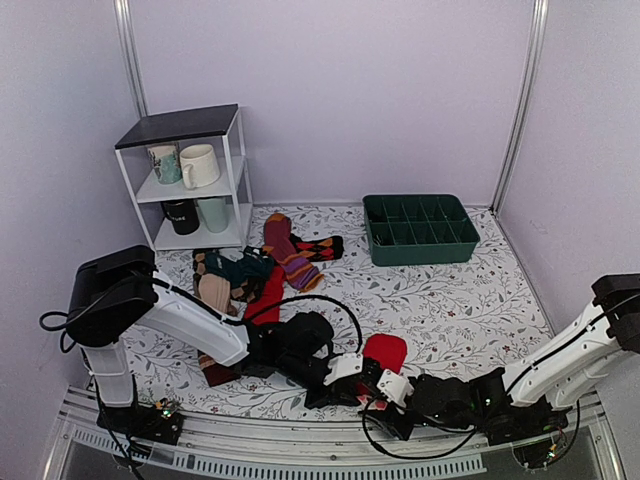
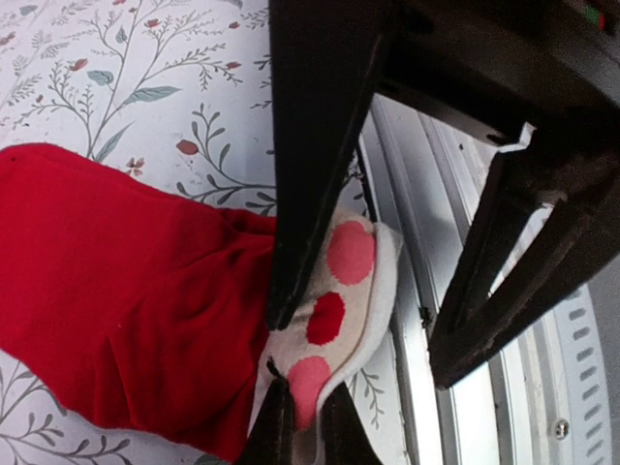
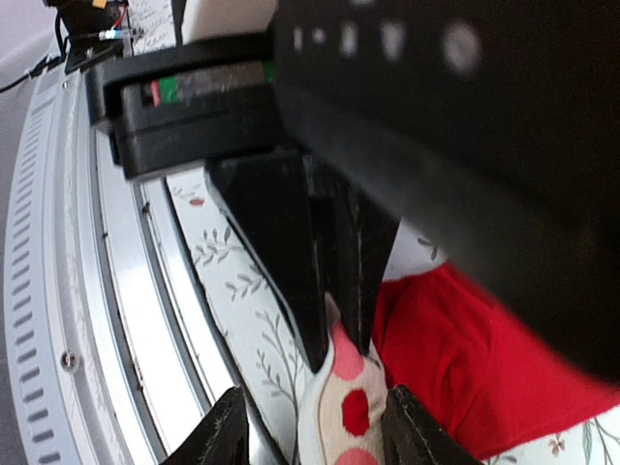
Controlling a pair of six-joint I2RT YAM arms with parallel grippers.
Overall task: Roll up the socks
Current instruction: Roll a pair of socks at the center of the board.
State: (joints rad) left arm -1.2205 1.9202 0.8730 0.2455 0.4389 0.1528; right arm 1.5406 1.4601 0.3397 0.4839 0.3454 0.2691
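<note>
**Both claws crowded onto one cuff at the front edge**

The red socks (image 1: 385,350) are lying on the flowery bench (image 1: 440,300), right at its near edge and roughly in the middle, where the two arms meet. The rounded red end points away from the arms. The cream cuff (image 2: 339,281), with its pink and red dots, sits just beside the metal rail (image 3: 126,291) that runs along the bench front. Hard to tell from these views whether it's one sock or two stacked.

The left claw (image 2: 305,426) is pinched together on the rim of that cuff. In its own wrist view the two fingertips nearly touch, with a bit of dotted fabric caught between them. The right wrist view shows the same fingers coming down to a point on the cuff.

The right claw (image 3: 320,436) is spread apart with a finger on either side of the cuff, not clamped on anything. One finger is on the rail side over the bench, the other is by the red fabric.

Further back there's a pile of other socks (image 1: 250,275) on the left, well apart from the red ones. A white shelf (image 1: 180,125) with mugs (image 1: 200,165) stands in the back-left corner, and a green tray (image 1: 425,254) with compartments is at the back right.
</note>
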